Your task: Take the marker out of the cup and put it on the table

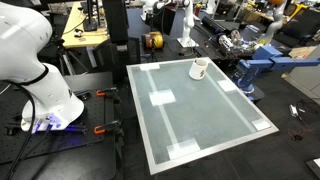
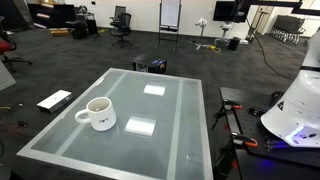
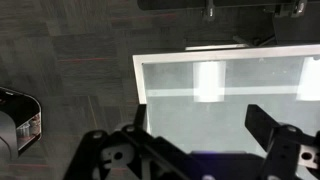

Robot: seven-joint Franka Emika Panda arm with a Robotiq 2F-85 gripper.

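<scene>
The white cup [image 1: 199, 69] stands on the pale grey-green table [image 1: 205, 125] near its far edge. In the other exterior view the cup [image 2: 99, 113] is at the near left of the table [image 2: 175, 105], with its handle to the left. I cannot make out the marker in the cup's dark inside. My gripper [image 3: 200, 130] is open and empty, high above one edge of the table [image 3: 230, 105]. The cup is out of the wrist view. In both exterior views the white arm [image 1: 30, 60] and its base [image 2: 296, 108] show, and the black gripper near the top.
White reflections of the ceiling lights [image 2: 140, 126] lie on the table top. A flat black-and-white device [image 2: 54, 99] lies on the carpet beside the table and also shows in the wrist view [image 3: 20, 118]. A cluttered workbench [image 1: 230, 40] and a blue stand [image 1: 258, 68] are behind the table.
</scene>
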